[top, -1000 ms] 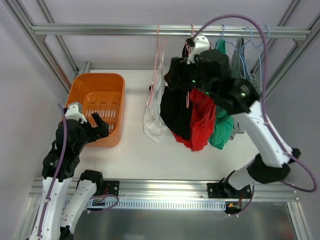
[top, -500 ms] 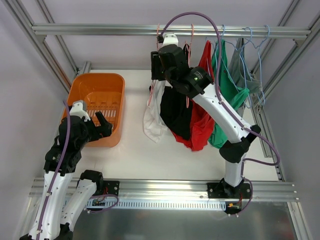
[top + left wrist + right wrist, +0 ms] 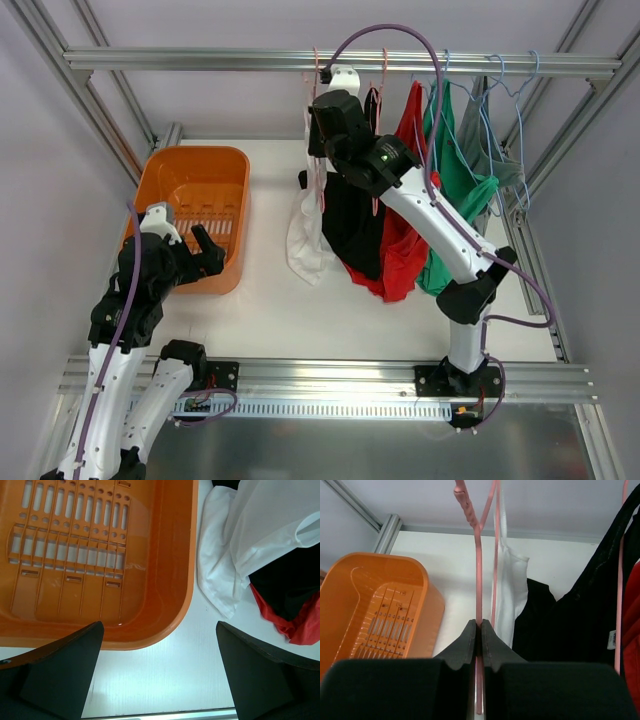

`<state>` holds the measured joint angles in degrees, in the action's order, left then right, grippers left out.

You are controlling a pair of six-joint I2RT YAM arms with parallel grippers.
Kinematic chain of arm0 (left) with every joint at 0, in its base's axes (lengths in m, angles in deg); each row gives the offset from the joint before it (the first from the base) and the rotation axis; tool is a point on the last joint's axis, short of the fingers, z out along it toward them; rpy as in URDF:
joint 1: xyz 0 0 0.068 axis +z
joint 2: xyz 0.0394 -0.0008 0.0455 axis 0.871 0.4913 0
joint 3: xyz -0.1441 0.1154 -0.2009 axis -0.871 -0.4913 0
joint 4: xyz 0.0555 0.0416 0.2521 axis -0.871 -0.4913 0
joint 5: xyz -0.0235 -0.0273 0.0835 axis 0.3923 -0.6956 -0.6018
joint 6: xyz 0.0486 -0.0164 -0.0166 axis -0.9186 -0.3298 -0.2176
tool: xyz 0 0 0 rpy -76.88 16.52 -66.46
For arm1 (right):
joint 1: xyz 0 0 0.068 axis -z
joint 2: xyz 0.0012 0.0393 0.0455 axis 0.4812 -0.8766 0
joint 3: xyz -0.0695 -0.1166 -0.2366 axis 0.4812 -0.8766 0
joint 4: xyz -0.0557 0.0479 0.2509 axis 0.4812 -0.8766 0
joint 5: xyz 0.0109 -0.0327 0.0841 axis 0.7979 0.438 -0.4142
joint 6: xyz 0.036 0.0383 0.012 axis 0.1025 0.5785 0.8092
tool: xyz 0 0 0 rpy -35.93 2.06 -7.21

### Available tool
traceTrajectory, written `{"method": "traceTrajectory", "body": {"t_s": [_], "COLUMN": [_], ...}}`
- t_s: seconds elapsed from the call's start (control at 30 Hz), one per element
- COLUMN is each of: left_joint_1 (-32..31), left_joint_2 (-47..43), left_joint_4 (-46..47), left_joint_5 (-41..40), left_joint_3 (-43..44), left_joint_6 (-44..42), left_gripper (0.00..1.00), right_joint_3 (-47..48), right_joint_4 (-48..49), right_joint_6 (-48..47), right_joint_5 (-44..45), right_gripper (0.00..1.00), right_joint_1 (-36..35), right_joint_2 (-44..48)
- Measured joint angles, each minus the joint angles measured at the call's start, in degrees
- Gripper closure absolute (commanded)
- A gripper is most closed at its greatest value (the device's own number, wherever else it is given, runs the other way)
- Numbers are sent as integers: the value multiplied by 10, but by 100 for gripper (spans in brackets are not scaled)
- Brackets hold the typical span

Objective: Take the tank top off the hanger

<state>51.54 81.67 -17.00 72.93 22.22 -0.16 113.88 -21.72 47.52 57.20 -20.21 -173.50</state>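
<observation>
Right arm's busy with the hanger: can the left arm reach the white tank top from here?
Probably yes: the left gripper is open, and only bare table past the orange basket's corner separates it from the white tank top.

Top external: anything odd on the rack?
The white tank top hangs bunched and lopsided from the pink hanger, sagging low beside the orange basket. Right gripper is shut on the hanger wire.

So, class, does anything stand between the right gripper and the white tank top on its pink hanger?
Nothing visible does. The right gripper is shut on the wire of the pink hanger, and the white tank top hangs just beyond it. The black garment hangs off to one side, not between them.
</observation>
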Motion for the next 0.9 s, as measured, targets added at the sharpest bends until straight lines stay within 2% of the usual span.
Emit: {"method": "traceTrajectory", "body": {"t_s": [0.53,0.73,0.9], "left_joint_1": [0,0,0], "left_joint_2": [-5,-15,-26], "left_joint_4": [0,0,2], "left_joint_5": [7,7,18], "left_joint_3": [-1,-1,-1], "left_joint_6": [0,0,-2], "left_gripper": [1,1,1], "right_joint_3": [-129,-142,-204], "right_joint_4": [85,109,119], "right_joint_6": [3,-12,-18], "right_joint_5": [-24,-56,-88], "right_gripper": [100,100,100], "right_joint_1": [16,17,18], "right_joint_2": [94,110,153]}}
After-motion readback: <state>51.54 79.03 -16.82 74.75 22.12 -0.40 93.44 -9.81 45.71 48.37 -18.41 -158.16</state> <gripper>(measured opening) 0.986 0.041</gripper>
